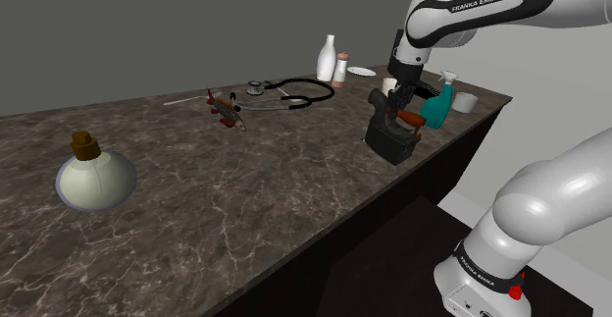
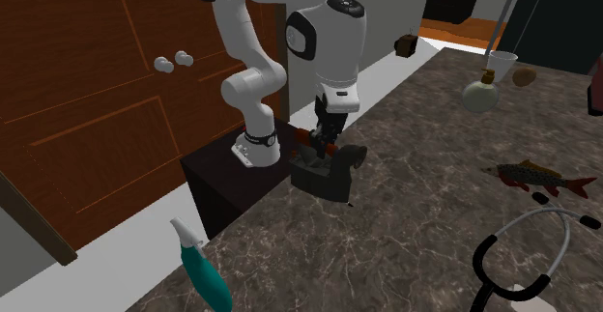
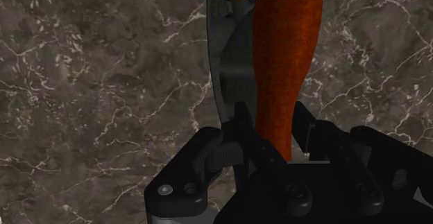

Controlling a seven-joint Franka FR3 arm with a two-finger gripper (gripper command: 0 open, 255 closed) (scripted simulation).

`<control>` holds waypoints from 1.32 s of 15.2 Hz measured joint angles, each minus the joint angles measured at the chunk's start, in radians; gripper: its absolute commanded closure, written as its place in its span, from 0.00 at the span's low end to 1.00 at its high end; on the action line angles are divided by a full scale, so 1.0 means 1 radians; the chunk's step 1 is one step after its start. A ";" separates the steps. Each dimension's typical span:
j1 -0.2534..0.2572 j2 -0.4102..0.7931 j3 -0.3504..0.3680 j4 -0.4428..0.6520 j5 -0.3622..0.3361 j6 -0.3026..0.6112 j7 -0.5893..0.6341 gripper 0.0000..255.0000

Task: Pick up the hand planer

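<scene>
The hand planer (image 1: 394, 138) is a dark block with a reddish-brown handle (image 3: 284, 56). It sits near the marble counter's (image 1: 245, 197) front edge, at the shoulder view's right. My gripper (image 1: 399, 97) comes down onto it from above. In the wrist view the handle runs up between the two black fingers, and my gripper (image 3: 270, 122) is shut on the handle with both fingers pressing its sides. In the second exterior view the planer (image 2: 329, 173) is right under my gripper (image 2: 327, 138). I cannot tell whether its base touches the counter.
A teal spray bottle (image 1: 439, 104) and a white cup (image 1: 463, 100) stand just behind the planer. Farther back are a white bottle (image 1: 327, 58), a plate (image 1: 361, 72), a stethoscope (image 1: 289, 94) and a fish-like figure (image 1: 226, 109). A round corked flask (image 1: 93, 176) is at the left.
</scene>
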 measured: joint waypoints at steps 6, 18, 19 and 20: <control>0.000 0.000 0.000 0.000 0.000 0.001 0.000 1.00; 0.002 -0.015 0.007 0.109 0.004 -0.125 -0.003 1.00; 0.003 -0.017 0.008 0.121 0.004 -0.139 -0.002 1.00; 0.004 -0.016 0.010 0.135 0.006 -0.153 -0.001 1.00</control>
